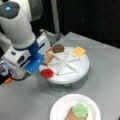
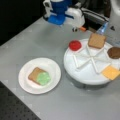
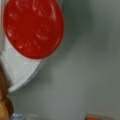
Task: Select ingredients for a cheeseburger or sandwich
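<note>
Tray (image 1: 82, 71): tomato (image 1: 46, 73) beside gripper (image 1: 30, 72)

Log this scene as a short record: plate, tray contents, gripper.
plate: paper plate holds a bread slice with lettuce on top
tray: divided white tray holds tomato, second bread slice, patty, cheese, each in its own section
tomato: at the tray's edge, filling the wrist view's upper left
gripper: orange fingertips visible in the front views; the arm's blue and white wrist is beside the tray, nearest the tomato
</note>
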You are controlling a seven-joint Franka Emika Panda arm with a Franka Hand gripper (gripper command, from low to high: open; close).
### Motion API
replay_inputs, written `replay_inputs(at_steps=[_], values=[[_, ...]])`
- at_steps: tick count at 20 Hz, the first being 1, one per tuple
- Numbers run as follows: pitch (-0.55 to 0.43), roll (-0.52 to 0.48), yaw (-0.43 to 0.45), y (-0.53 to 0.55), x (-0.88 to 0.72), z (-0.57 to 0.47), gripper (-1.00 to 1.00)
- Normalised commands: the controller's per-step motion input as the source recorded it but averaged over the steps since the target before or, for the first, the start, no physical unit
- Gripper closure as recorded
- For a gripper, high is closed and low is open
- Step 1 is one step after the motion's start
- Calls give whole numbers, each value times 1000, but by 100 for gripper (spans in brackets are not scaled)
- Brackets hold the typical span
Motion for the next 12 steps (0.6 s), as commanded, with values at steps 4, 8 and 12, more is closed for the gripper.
replay_inputs(at_steps=[4,8,12], values=[[-196,307,-237,-51,-114,-181,-100],[-258,272,-145,-7,-62,-221,-100],[-245,280,-88,32,-19,-203,-100]])
